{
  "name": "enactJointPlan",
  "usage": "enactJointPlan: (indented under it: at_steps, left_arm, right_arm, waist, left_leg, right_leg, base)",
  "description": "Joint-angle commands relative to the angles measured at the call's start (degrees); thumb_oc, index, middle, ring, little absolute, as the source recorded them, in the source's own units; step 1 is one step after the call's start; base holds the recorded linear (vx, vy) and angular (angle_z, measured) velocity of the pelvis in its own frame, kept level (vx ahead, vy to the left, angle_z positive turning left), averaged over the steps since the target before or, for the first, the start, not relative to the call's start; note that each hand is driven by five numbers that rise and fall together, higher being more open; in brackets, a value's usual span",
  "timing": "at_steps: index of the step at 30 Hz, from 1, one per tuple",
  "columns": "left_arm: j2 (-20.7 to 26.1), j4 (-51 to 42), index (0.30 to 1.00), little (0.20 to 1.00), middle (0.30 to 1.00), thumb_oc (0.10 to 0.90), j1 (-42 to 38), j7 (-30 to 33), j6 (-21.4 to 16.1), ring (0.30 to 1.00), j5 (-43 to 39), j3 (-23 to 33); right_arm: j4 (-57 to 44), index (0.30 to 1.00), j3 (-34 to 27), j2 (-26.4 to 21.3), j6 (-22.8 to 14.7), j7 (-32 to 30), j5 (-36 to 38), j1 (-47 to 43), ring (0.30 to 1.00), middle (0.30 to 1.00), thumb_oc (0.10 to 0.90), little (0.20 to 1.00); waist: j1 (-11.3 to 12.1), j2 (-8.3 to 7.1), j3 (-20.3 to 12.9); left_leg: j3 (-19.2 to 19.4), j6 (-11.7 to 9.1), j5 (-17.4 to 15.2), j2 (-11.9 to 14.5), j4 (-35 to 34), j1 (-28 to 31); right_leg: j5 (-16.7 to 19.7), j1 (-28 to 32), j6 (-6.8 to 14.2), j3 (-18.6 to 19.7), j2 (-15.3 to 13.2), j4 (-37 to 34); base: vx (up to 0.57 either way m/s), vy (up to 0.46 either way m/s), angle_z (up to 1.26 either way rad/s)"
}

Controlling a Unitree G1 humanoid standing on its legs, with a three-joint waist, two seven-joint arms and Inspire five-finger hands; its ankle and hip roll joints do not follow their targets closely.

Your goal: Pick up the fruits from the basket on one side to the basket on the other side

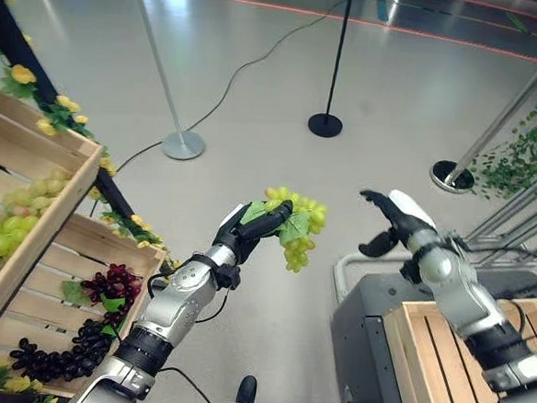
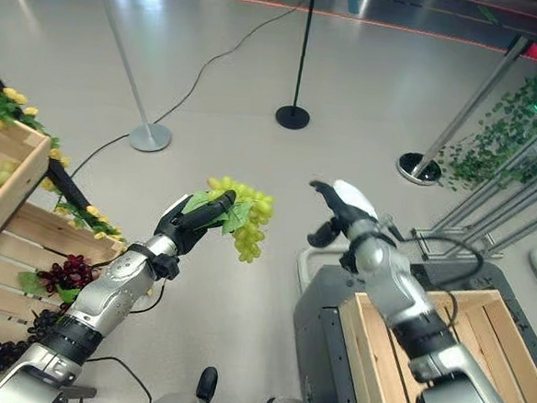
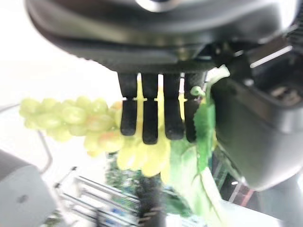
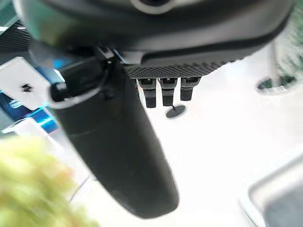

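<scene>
Grapes (image 1: 296, 224), a green bunch, hang in mid-air between the two hands, well short of the crate (image 1: 460, 362) to their right. Left hand (image 1: 253, 226) has its fingers curled round the bunch's leafy top; right hand (image 1: 391, 221), just beside the grapes, is spread and holds nothing.

Both arms are built of smooth silver-grey metal shells, rounded at the forearms, joined by black ribbed collars near the elbows. The left hand (image 1: 248, 230) is dark, matte plastic with slim, squared fingers (image 3: 150, 118) that end in blunt tips. The right hand (image 1: 398, 222) is equally dark, and its back wears a glossy white cover. Each wrist narrows to a black joint behind the hand.
</scene>
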Motion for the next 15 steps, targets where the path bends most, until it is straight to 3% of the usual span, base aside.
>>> enactJointPlan:
  at_steps: [1,5,8,11,12,15]
  left_arm:
    - [0.2,-6.6,0.3,0.3,0.3,0.4,-8.5,-3.3,-11.2,0.3,-6.3,2.3]
    - [1.1,-12.9,0.3,0.3,0.3,0.4,-5.8,-0.3,-10.5,0.3,-4.6,3.6]
    - [2.4,-16.1,0.3,0.3,0.3,0.4,-4.2,-0.6,-10.3,0.3,-4.7,5.2]
    - [3.0,-16.8,0.3,0.3,0.3,0.4,-4.3,-2.1,-10.8,0.3,-5.3,6.0]
    - [2.4,-16.8,0.3,0.3,0.3,0.4,-5.0,-2.8,-11.1,0.3,-5.2,6.0]
    - [1.7,-17.0,0.3,0.3,0.3,0.4,-6.2,-3.3,-11.0,0.3,-5.3,6.4]
  right_arm:
    - [1.8,0.9,-2.4,-1.3,-6.1,-6.5,0.8,-5.4,0.9,0.9,0.8,0.9]
    - [-0.2,0.9,-2.1,-1.3,-6.0,-2.3,1.4,-3.6,0.9,0.9,0.8,0.9]
    - [-1.7,0.9,-3.0,-2.1,-6.6,-1.6,1.6,-0.6,0.9,0.9,0.8,0.9]
    - [-1.6,0.9,-4.3,-2.4,-6.4,-2.2,2.2,1.7,0.9,0.9,0.8,0.9]
    - [-0.6,0.9,-5.4,-2.1,-6.8,-2.7,2.1,3.1,0.9,0.9,0.8,0.9]
    - [1.5,0.9,-5.4,-1.3,-7.6,-3.7,1.6,3.9,0.9,0.9,0.8,0.9]
  waist:
    - [0.7,-1.19,-5.0]
    - [2.5,-2.03,-6.1]
    - [3.3,-2.65,-5.9]
    - [3.2,-3.24,-4.9]
    - [2.4,-3.64,-4.7]
    - [1.9,-2.88,-4.8]
  left_leg:
    - [0.1,1.4,-5.7,-2.6,1.0,3.4]
    - [2.0,-0.9,-5.4,-0.1,3.5,1.6]
    - [3.6,-1.6,-5.6,0.7,6.6,-0.4]
    - [9.5,-2.1,-8.0,0.3,12.8,-2.4]
    - [13.7,-2.3,-9.7,0.3,16.0,-3.5]
    - [15.1,-2.2,-9.3,0.2,12.8,-2.4]
  right_leg:
    - [10.8,1.7,0.1,5.2,1.4,-13.6]
    - [11.3,6.7,-0.2,2.7,0.1,-19.8]
    - [10.9,8.3,-1.1,1.2,0.1,-20.8]
    - [10.2,10.4,-1.9,-2.4,-0.6,-21.6]
    - [10.3,11.0,-1.9,-4.8,-1.4,-22.0]
    - [10.1,11.2,-1.8,-7.1,-1.4,-22.3]
  base:
    - [0.08,-0.252,1.04]
    - [0.1,-0.306,1.12]
    - [0.07,-0.186,0.37]
    - [0.03,-0.098,0.38]
    - [-0.03,-0.031,0.73]
    - [0.0,0.026,0.79]
